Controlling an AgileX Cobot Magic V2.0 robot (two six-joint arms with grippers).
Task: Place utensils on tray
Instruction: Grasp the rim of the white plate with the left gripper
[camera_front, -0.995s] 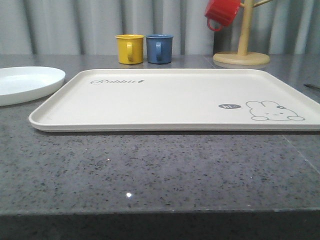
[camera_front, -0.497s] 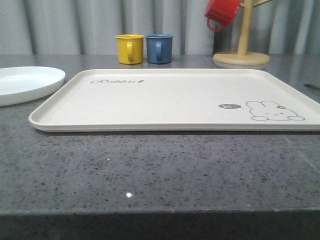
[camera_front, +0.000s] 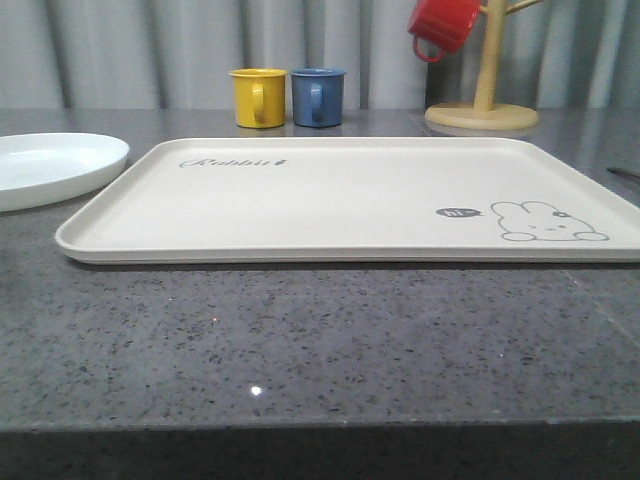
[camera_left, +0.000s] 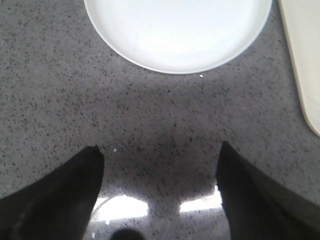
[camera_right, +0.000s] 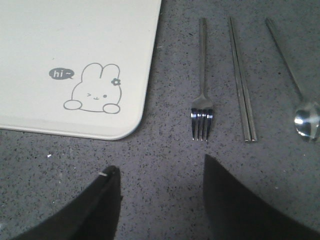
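Note:
The cream tray (camera_front: 330, 200) with its rabbit drawing lies across the middle of the counter, nothing on it. The round white plate (camera_front: 50, 168) rests on the counter left of the tray. In the left wrist view my left gripper (camera_left: 160, 152) hangs open over bare counter, short of the plate (camera_left: 177, 30). In the right wrist view my right gripper (camera_right: 161, 167) is open above bare counter. Beyond it lie the steel fork (camera_right: 201, 95), the chopsticks (camera_right: 242, 82) and the spoon (camera_right: 300, 95), side by side beside the tray's rabbit corner (camera_right: 95, 95).
A yellow mug (camera_front: 259, 97) and a blue mug (camera_front: 318, 96) stand behind the tray. A red mug (camera_front: 443, 25) hangs on a wooden mug tree (camera_front: 483, 95) at the back right. Bare speckled counter runs along the front edge.
The whole front view has shifted a few pixels to the left; nothing on the counter has moved relative to the rest.

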